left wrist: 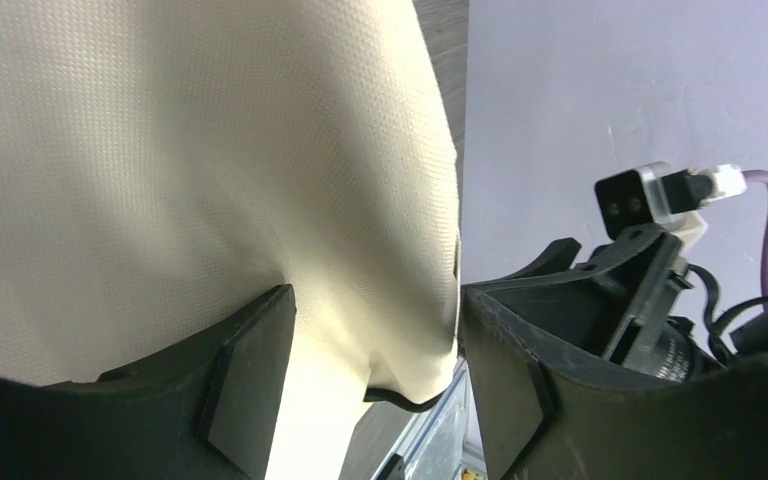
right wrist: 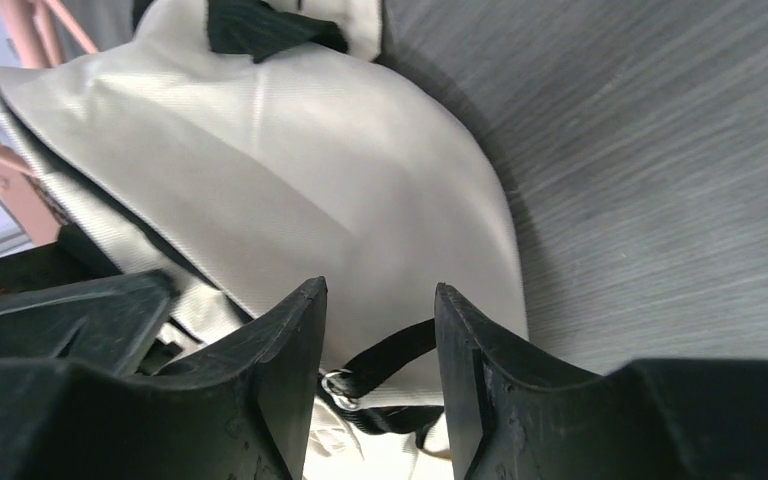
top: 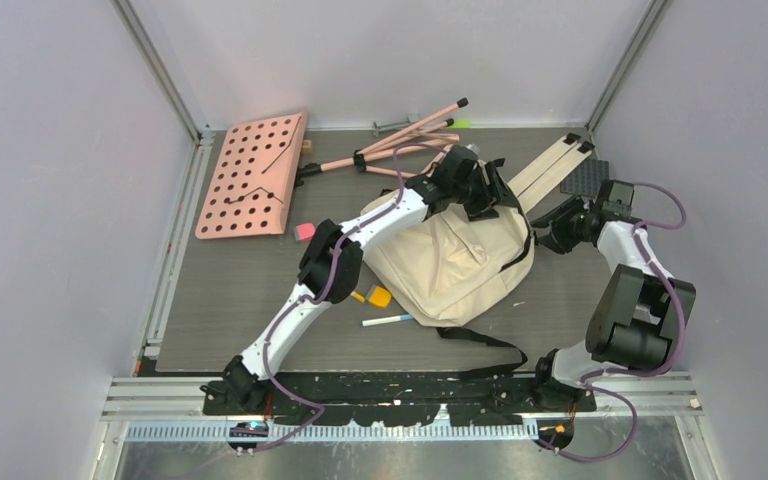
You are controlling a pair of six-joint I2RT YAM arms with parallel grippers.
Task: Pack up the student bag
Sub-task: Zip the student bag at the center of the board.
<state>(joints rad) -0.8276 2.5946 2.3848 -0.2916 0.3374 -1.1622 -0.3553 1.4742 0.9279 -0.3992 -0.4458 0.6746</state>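
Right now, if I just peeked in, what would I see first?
The big cream student bag lying in the middle of the grey table, with the left gripper at its far end and the right gripper by its right side. Then the pink board full of holes at the far left, beside pink folding legs.

student bag (left wrist: 210,150) within parted tool (left wrist: 375,320)
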